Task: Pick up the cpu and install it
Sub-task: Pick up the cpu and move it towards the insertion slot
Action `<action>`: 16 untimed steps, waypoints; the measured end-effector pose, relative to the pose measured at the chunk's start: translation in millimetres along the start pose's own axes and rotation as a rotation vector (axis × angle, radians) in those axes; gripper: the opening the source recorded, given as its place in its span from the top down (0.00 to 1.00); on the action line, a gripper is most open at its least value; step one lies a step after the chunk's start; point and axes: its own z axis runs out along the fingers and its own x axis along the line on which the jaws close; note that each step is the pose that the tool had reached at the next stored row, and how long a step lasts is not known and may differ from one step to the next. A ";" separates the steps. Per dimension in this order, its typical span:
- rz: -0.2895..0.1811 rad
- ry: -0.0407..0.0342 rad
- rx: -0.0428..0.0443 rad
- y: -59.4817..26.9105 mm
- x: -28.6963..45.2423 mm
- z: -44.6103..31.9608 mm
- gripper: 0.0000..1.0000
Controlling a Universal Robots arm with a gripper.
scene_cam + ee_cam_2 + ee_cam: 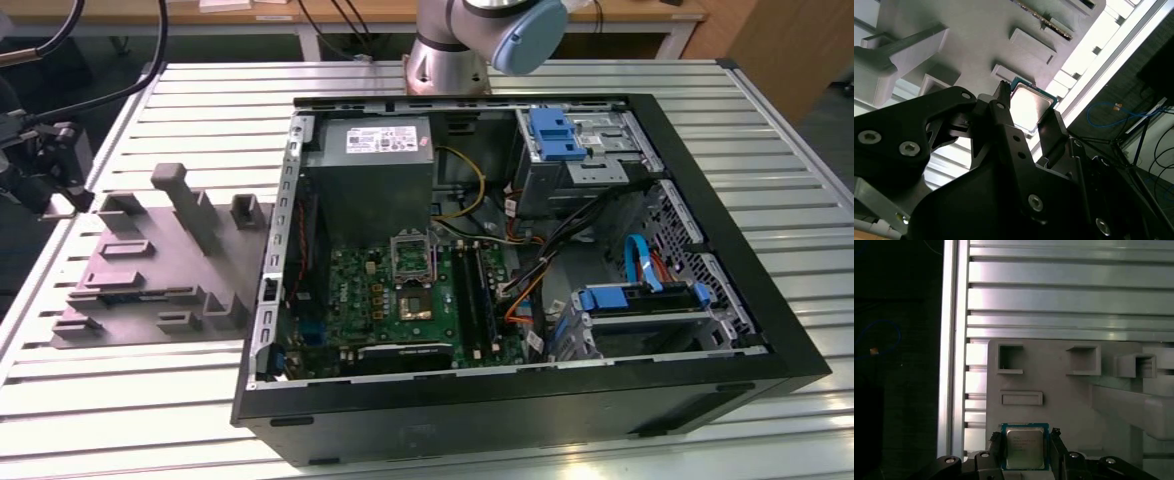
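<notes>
Gripper [1025, 437] narrowed onto the cpu [1025, 449], pinching two opposite edges, apparently to keep its pale top level; cpu lies over the grey holder tray [1064, 390] near its edge; open computer case [747, 330] well apart.

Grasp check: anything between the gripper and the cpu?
Nothing visible. In the first wrist view the cpu is held directly in the gripper, with no other part between them.
</notes>
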 end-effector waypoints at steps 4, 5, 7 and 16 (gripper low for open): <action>0.000 0.0000 0.0000 0.1 0.0 -1.7 0.53; 0.000 -0.0001 -0.0001 0.1 0.0 -2.2 0.53; 0.000 -0.0003 -0.0002 0.2 0.0 -2.9 0.53; 0.000 -0.0004 -0.0002 0.4 -0.1 -7.4 0.53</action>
